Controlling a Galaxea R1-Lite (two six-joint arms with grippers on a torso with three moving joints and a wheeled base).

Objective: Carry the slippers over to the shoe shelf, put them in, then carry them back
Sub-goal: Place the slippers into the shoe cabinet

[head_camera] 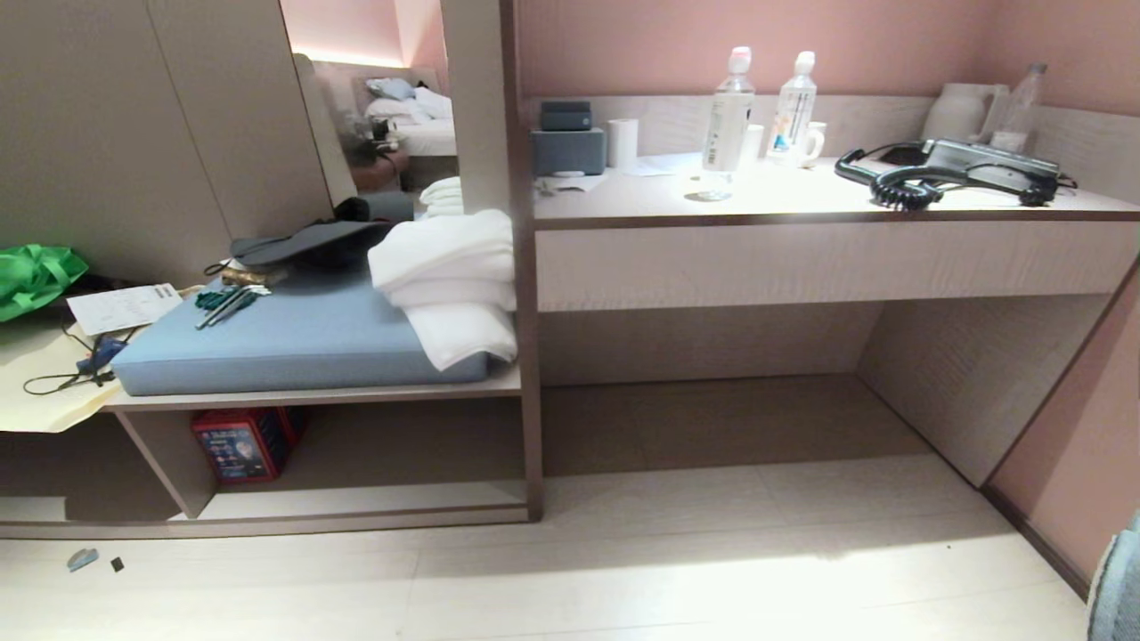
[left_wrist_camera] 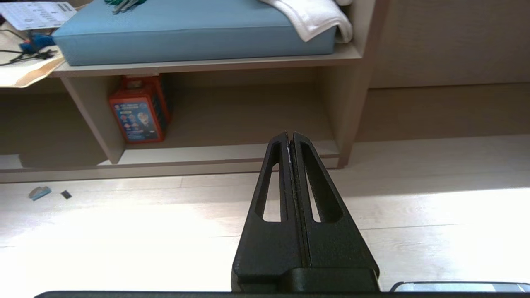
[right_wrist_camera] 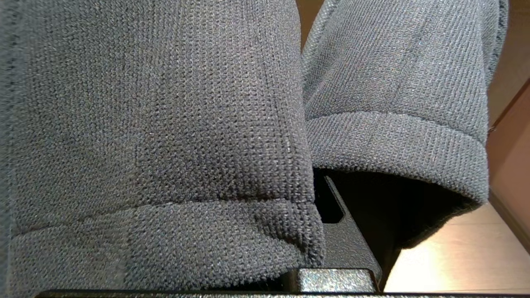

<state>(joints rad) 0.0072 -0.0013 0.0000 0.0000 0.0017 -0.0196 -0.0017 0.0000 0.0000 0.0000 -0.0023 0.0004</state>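
Pale floor by the pink wall, lower right: my right hand, clamped tight, carries the slippers — soft, light, best pinched at the cuffs. My left hand is closed, empty.

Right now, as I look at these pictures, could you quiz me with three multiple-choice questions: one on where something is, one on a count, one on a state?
1. Where is the small red box?
A. On the desk
B. In the low shoe shelf, beside its upright panel
C. On the blue cushion

2. How many bottles with white caps stand side by side on the desk?
A. Two
B. Four
C. Five

3. What is the right gripper doing?
A. Open and empty
B. Closed on the slippers
C. Holding a towel

Answers:
1 B: the box sits under the cushioned bench.
2 A: two stand together mid-desk.
3 B: grey fabric of both slippers drapes over its fingers.
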